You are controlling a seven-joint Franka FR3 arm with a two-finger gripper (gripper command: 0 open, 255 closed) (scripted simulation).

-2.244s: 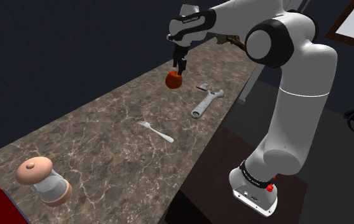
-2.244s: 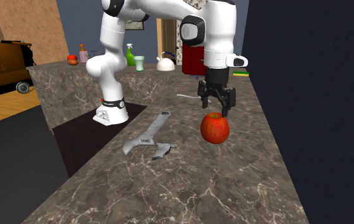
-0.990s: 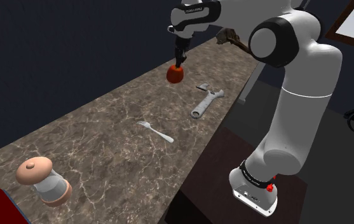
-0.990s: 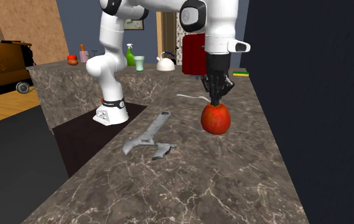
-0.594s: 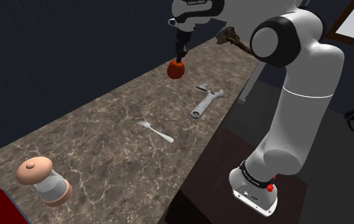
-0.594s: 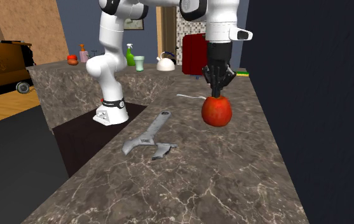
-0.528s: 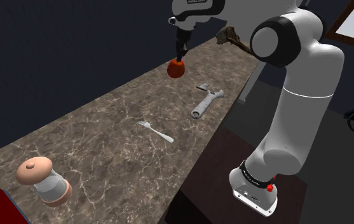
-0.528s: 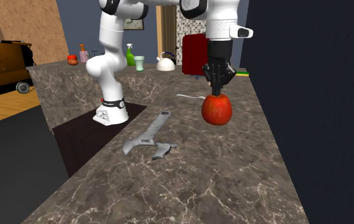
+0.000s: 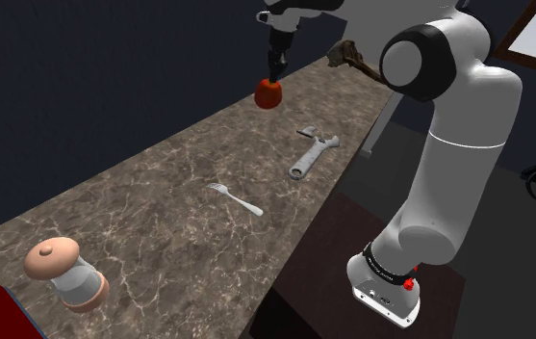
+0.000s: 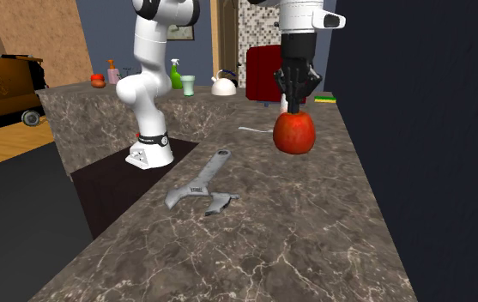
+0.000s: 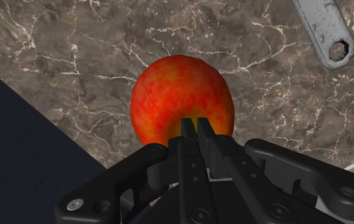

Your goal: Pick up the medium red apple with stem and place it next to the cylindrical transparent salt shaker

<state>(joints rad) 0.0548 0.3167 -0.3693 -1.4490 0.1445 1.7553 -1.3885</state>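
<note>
The red apple (image 9: 268, 93) (image 10: 294, 133) (image 11: 182, 105) hangs in the air above the brown marble counter (image 9: 160, 183), dangling from the tips of my gripper (image 9: 274, 77) (image 10: 293, 108) (image 11: 196, 125). The black fingers are shut together on the apple's top, where its stem is. The salt shaker (image 9: 68, 273), with a rounded tan cap and a pale body, stands far away at the counter's near end in the shoulder view's lower left.
A grey wrench (image 9: 312, 156) (image 10: 198, 182) (image 11: 323, 30) lies on the counter below and beside the apple. A fork (image 9: 235, 198) lies midway along the counter. A red block (image 10: 263, 73) stands behind the arm; a dark wall runs along the counter's far side.
The gripper has risen with the apple hanging from it, lifting it higher above the counter. The fingers were open earlier and have since closed on the apple's stem.
</note>
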